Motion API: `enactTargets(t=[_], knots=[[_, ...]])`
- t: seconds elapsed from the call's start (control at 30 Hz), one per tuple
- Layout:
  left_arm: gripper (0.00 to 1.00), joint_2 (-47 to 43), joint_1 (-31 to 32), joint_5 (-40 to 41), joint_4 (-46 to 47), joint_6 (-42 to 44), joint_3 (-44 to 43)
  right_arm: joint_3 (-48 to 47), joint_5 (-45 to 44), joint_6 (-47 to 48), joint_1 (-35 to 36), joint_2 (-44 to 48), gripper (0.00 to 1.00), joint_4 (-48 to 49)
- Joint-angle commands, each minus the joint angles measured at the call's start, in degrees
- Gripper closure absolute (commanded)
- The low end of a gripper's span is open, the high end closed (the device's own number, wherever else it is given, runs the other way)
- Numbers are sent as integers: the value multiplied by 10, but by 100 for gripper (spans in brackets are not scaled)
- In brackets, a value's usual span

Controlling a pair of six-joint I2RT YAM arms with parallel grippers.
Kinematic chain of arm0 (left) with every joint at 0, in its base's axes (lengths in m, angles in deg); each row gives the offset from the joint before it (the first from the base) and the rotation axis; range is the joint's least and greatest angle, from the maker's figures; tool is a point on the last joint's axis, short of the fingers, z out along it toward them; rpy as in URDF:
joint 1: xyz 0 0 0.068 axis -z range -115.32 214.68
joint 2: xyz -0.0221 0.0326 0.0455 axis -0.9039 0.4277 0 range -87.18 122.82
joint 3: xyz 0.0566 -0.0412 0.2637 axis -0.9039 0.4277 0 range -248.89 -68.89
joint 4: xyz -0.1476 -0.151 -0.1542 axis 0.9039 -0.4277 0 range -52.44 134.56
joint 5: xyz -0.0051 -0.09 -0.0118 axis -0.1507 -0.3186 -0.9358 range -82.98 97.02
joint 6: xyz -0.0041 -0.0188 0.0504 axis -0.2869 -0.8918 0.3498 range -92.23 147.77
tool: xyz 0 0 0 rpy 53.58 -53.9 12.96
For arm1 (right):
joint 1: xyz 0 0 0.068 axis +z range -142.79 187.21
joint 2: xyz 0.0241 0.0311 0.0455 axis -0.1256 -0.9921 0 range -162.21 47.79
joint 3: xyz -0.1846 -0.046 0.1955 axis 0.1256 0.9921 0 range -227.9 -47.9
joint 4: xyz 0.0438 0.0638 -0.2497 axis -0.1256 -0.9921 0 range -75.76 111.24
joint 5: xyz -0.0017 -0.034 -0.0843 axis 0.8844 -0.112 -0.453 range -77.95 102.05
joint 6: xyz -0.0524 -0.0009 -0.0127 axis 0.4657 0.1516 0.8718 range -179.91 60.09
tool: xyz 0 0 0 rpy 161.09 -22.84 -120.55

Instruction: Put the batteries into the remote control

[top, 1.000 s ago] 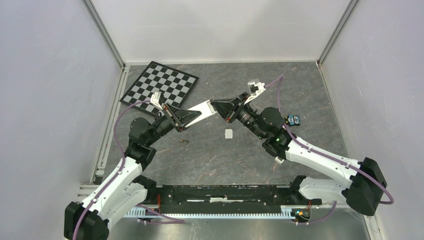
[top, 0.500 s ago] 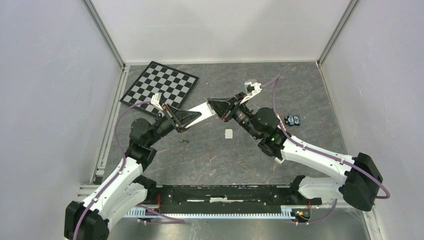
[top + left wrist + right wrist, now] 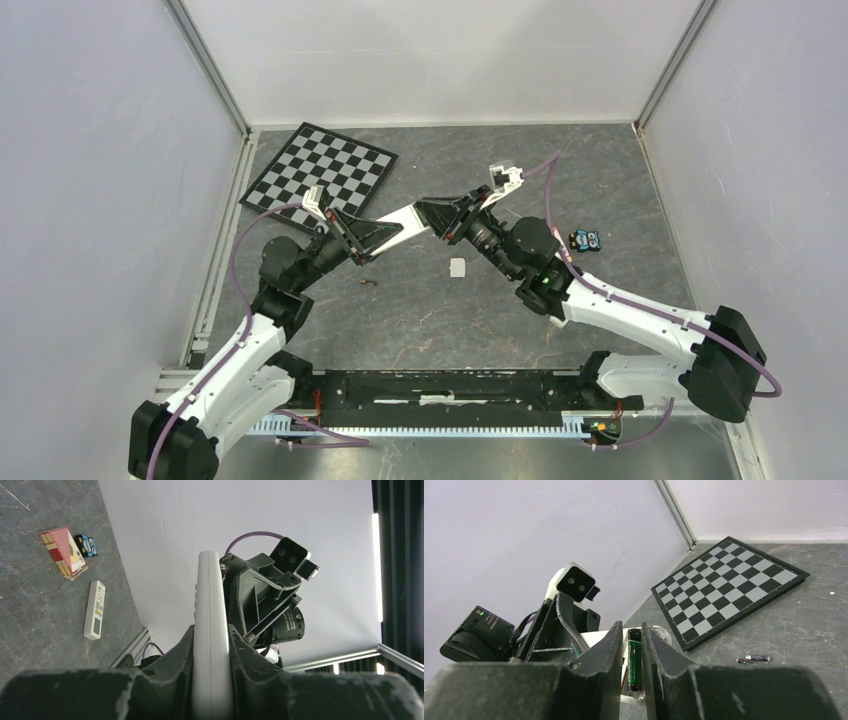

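My left gripper [image 3: 385,230] is shut on the white remote control [image 3: 402,221] and holds it above the table; in the left wrist view the remote control [image 3: 210,605] stands edge-on between the jaws. My right gripper [image 3: 437,215] meets the remote's far end. In the right wrist view a green battery [image 3: 634,660] lies in the remote's white compartment between the fingers [image 3: 611,645]. They flank it narrowly, with a slim gap on its left. Two loose batteries [image 3: 754,658] lie on the table, and the top view shows one [image 3: 368,284].
A chessboard [image 3: 320,170] lies at the back left. A small white cover piece [image 3: 458,267] rests mid-table and a small blue object [image 3: 586,240] to the right. The left wrist view shows a second slim remote [image 3: 95,610] and a red box [image 3: 64,551].
My right arm has shifted slightly left toward the remote, and its jaws have eased apart a little around the green battery. The left arm and remote have stayed still.
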Motion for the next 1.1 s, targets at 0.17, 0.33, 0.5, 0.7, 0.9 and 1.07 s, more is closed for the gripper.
enactTargets(t=[0.17,0.33,0.5,0.7,0.9,1.07], knots=[[98,-20,4,4,126,-32,-19,-1,-5,14,7,-4,75,-93],[98,-21,3,3,115,3,-11,-42,7,5,7,3,62,-138],[98,-19,3,2,109,40,-5,-93,27,-11,6,10,43,-186],[98,-21,3,3,111,77,-1,-111,-30,-68,6,38,17,-262],[98,-24,3,8,110,101,0,-95,-72,-168,-1,64,2,-322],[98,-24,3,6,109,111,4,-48,-17,-241,-3,74,2,-235]])
